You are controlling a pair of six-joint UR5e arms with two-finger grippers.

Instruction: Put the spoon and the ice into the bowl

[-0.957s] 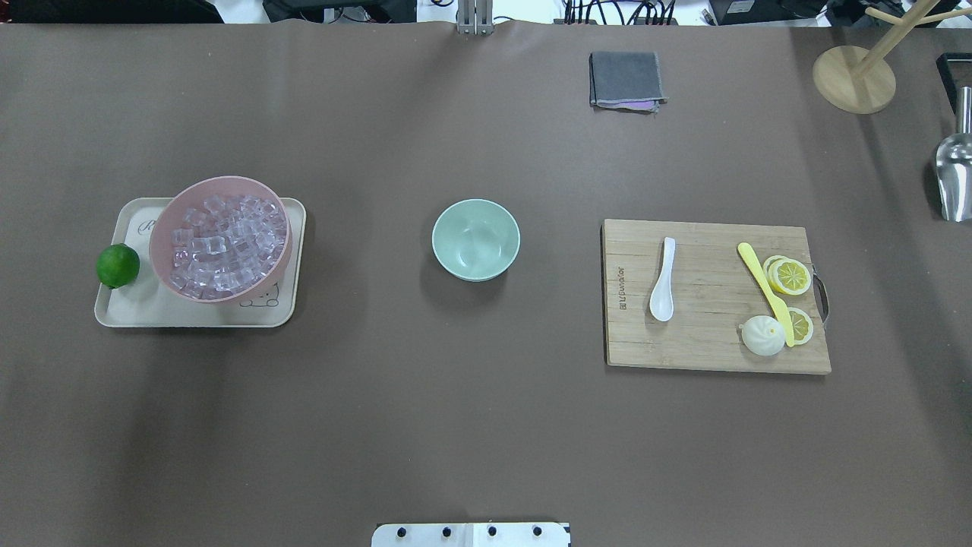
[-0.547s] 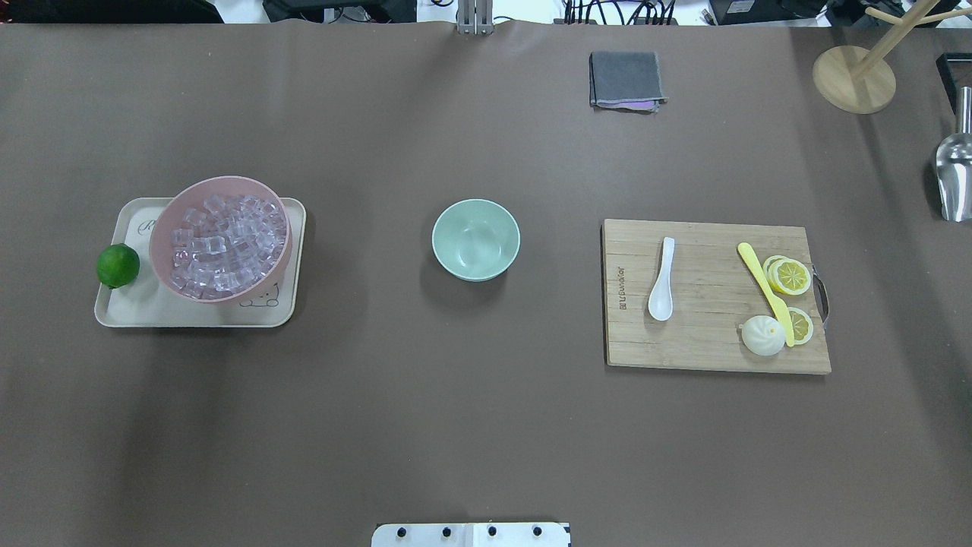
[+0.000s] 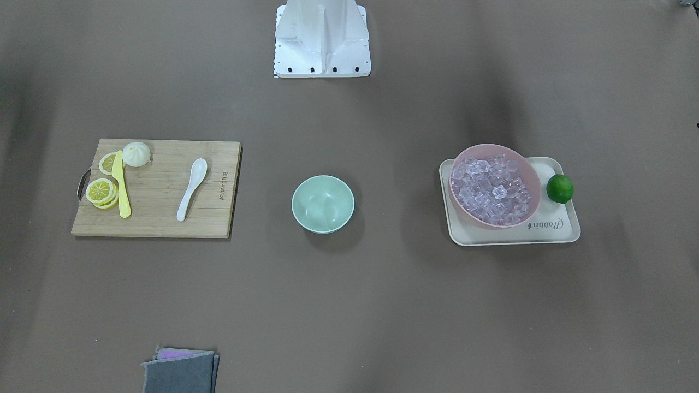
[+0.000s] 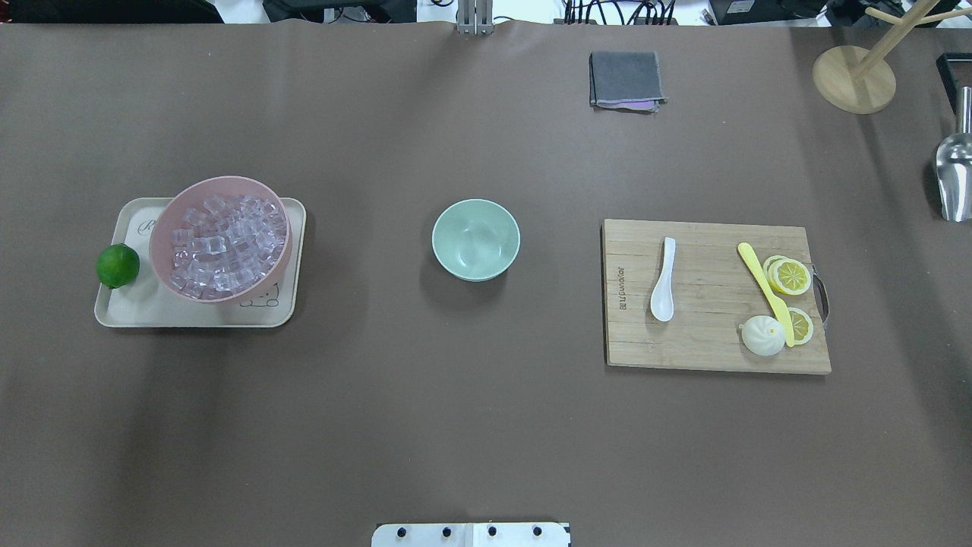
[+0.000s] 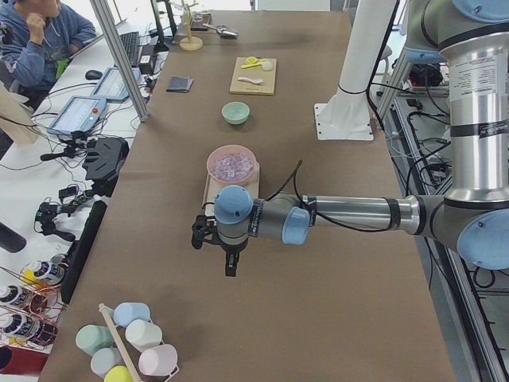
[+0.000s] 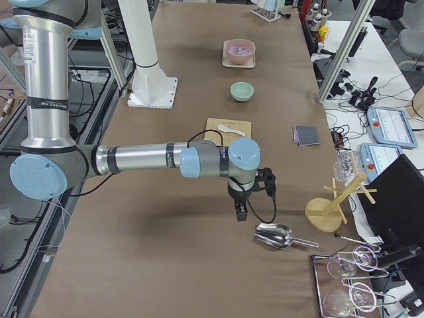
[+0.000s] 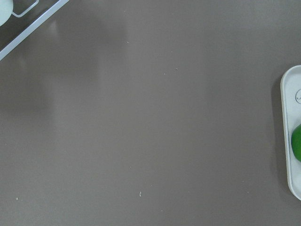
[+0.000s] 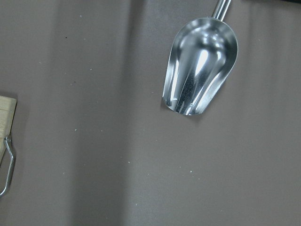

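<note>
The white spoon (image 4: 662, 289) lies on the wooden cutting board (image 4: 706, 349), also in the front view (image 3: 191, 188). The mint-green bowl (image 4: 476, 241) stands empty at mid-table (image 3: 323, 203). The clear ice cubes (image 4: 224, 241) fill a pink bowl (image 4: 157, 251) on a cream tray (image 4: 152, 311); they also show in the front view (image 3: 494, 188). My left gripper (image 5: 230, 265) hangs over bare table, away from the tray. My right gripper (image 6: 242, 212) hangs near a metal scoop. I cannot tell whether either is open or shut.
A yellow knife (image 4: 763, 290), lemon slices (image 4: 790, 276) and a white bun (image 4: 762, 336) share the board. A lime (image 4: 118, 265) sits on the tray. A metal scoop (image 4: 953, 175), a wooden stand (image 4: 853, 79) and a grey cloth (image 4: 626, 79) lie toward the far right.
</note>
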